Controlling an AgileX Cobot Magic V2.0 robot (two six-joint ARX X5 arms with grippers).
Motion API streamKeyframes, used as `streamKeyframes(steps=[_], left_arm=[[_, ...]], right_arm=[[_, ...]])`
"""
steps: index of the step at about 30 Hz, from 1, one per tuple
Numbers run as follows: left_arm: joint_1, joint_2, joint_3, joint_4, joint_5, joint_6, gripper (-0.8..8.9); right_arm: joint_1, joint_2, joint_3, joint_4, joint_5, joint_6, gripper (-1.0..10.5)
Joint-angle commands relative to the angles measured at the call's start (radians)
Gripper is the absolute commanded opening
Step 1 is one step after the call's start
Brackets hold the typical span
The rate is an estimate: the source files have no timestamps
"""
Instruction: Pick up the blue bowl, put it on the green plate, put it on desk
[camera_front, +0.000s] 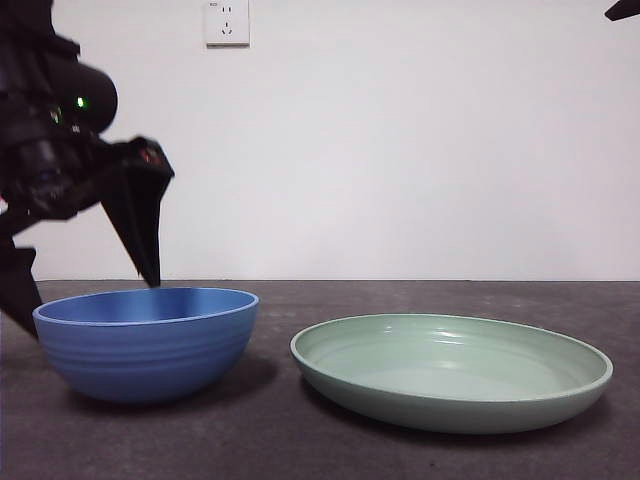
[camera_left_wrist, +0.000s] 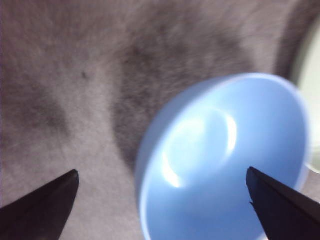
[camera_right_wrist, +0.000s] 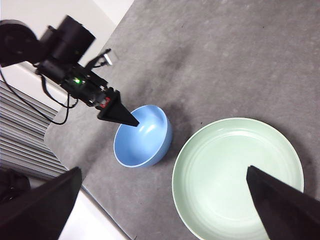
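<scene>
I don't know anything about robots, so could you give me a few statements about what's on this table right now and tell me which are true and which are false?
1. The blue bowl sits on the green plate. False: both rest on the desk, side by side and apart.
2. The left gripper is at the bowl, jaws open. True: one jaw is over the bowl's inside, the other outside its rim.
3. The bowl is upside down. False: it stands upright, opening upward.
4. The plate is wider and shallower than the bowl. True.
5. The right gripper is holding the plate. False: it hangs open high above the table, holding nothing.
</scene>
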Motion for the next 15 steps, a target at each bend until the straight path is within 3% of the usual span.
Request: streamKeyframes(steps=[1, 5, 9, 15], left_arm=[[-0.003, 0.047, 0.023, 0.005, -0.002, 0.019, 5.94], [-0.003, 0.075, 0.023, 0.006, -0.003, 0.019, 4.48], [-0.003, 0.089, 0.023, 0.005, -0.003, 0.021, 1.89], [-0.003, 0.093, 0.023, 0.007, -0.003, 0.034, 0.53]], right_arm=[[0.002, 0.006, 0.021, 0.006, -0.003, -0.013, 5.5], [0.002, 0.006, 0.021, 0.006, -0.003, -0.016, 5.5], [0.002, 0.006, 0.021, 0.006, -0.003, -0.021, 5.5], [0.002, 0.006, 0.021, 0.007, -0.002, -0.031, 5.5]])
